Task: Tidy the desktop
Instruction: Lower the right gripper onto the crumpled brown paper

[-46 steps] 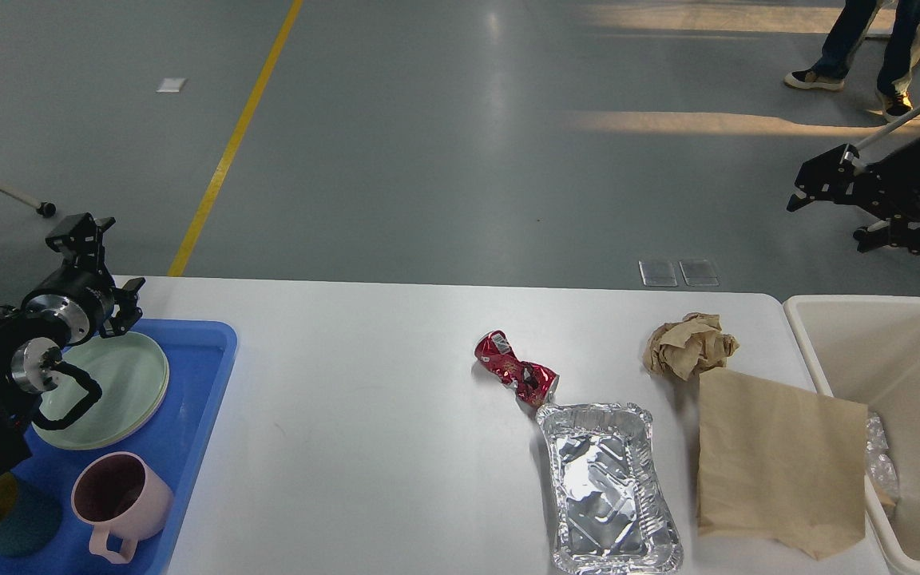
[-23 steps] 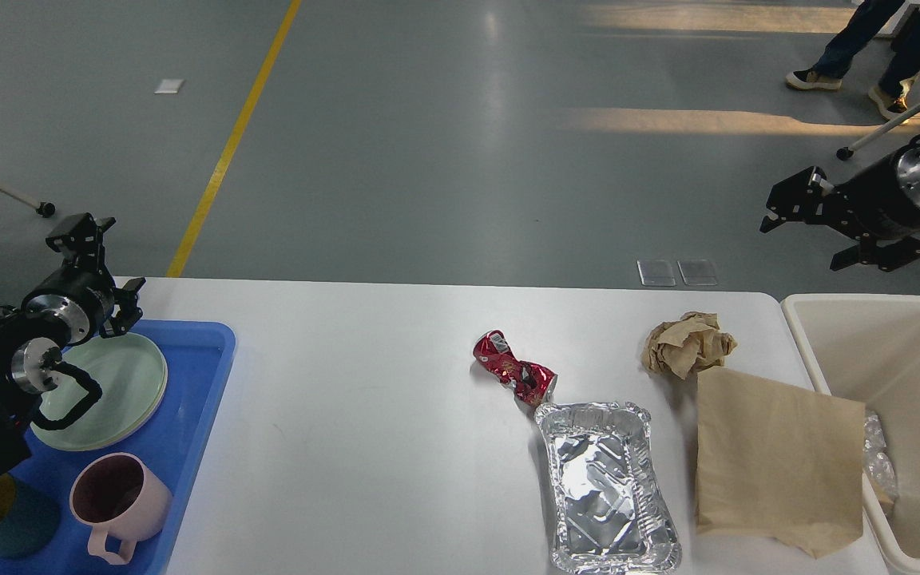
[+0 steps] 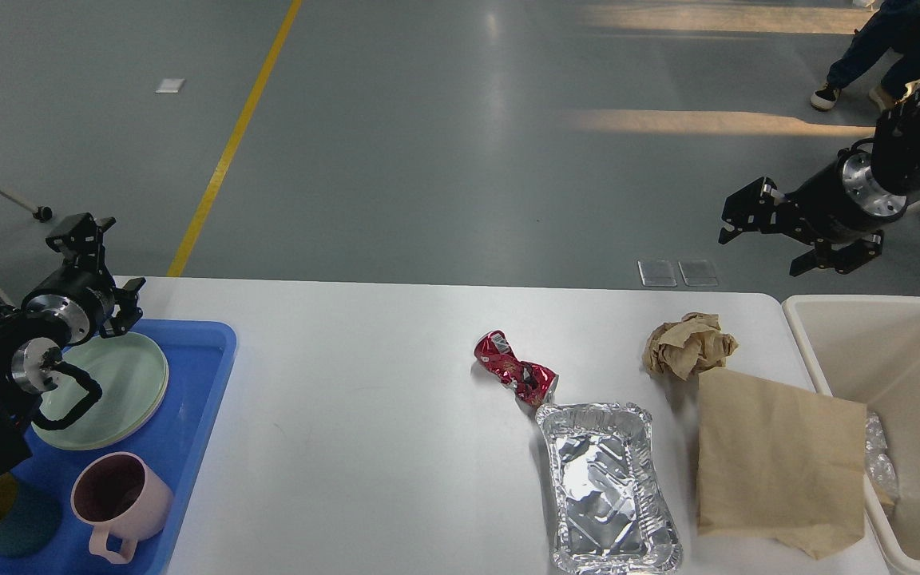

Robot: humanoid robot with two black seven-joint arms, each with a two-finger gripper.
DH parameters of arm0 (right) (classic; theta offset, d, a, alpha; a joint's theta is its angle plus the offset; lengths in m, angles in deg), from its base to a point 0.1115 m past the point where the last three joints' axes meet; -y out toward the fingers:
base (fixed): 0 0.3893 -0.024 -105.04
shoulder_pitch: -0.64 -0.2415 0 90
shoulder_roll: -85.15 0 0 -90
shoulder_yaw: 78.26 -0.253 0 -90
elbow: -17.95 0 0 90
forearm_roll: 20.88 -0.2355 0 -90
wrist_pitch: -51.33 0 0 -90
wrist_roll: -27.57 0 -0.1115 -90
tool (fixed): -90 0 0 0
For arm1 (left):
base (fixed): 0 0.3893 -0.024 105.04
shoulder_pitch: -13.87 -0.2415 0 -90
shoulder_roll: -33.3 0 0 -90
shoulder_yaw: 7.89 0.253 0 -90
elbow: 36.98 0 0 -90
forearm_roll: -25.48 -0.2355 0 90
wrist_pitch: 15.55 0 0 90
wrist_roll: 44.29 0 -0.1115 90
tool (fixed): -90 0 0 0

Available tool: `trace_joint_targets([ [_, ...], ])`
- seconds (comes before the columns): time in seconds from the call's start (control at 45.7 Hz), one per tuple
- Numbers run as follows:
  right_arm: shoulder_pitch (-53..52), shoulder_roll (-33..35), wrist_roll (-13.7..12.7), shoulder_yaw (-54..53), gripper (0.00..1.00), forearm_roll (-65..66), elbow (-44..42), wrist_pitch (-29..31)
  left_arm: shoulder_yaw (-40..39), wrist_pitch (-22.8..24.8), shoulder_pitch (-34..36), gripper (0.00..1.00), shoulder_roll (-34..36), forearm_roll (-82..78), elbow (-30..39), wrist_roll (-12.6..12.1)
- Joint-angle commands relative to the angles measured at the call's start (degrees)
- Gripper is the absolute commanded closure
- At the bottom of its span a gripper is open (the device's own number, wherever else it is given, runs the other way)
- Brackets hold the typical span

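white, matte desktop (image 3: 364, 415) holds scattered litter; right pincer (image 3: 735, 220) spread, left pincer (image 3: 97, 239) unclear.

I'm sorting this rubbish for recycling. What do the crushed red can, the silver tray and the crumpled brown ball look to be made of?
The crushed red can looks like thin printed metal, probably aluminium: glossy, sharply creased. The silver rectangular tray appears to be aluminium foil: mirror-bright, with wrinkled walls and a rolled rim. The crumpled brown ball seems to be matte kraft paper, with soft folds and no shine.
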State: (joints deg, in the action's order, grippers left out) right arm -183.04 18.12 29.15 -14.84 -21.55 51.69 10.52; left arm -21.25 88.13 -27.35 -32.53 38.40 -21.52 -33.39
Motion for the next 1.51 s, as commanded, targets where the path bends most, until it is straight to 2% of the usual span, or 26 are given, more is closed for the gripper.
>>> trace_joint_targets([
  [0.0,1.1,-0.1,0.0,-0.3,0.0,0.0,-0.1,-0.2,0.0,0.0,0.0,0.04,0.0,0.0,0.0,0.0],
  [0.131,2.5,-0.2,-0.1,-0.4,0.0,0.0,-1.0,-1.5,0.0,0.0,0.0,0.04,0.0,0.0,0.0,0.0],
  [0.263,4.5,-2.6,-0.1,-0.5,0.0,0.0,-1.5,-6.3,0.0,0.0,0.0,0.04,0.0,0.0,0.0,0.0],
  [0.438,6.7,-4.1,-0.1,-0.8,0.0,0.1,-1.8,-7.9,0.0,0.0,0.0,0.04,0.0,0.0,0.0,0.0],
  [0.591,11.0,-8.0,-0.2,-0.5,0.0,0.1,-5.0,-9.5,0.0,0.0,0.0,0.04,0.0,0.0,0.0,0.0],
  [0.854,15.4,-11.0,-0.2,-0.3,0.0,0.9,-9.0,-12.3,0.0,0.0,0.0,0.04,0.0,0.0,0.0,0.0],
  [1.226,20.2,-13.2,-0.2,-0.1,0.0,1.1,-15.5,-14.7,0.0,0.0,0.0,0.04,0.0,0.0,0.0,0.0],
  [1.489,23.0,-13.7,-0.2,0.0,0.0,1.1,-16.0,-17.3,0.0,0.0,0.0,0.04,0.0,0.0,0.0,0.0],
])
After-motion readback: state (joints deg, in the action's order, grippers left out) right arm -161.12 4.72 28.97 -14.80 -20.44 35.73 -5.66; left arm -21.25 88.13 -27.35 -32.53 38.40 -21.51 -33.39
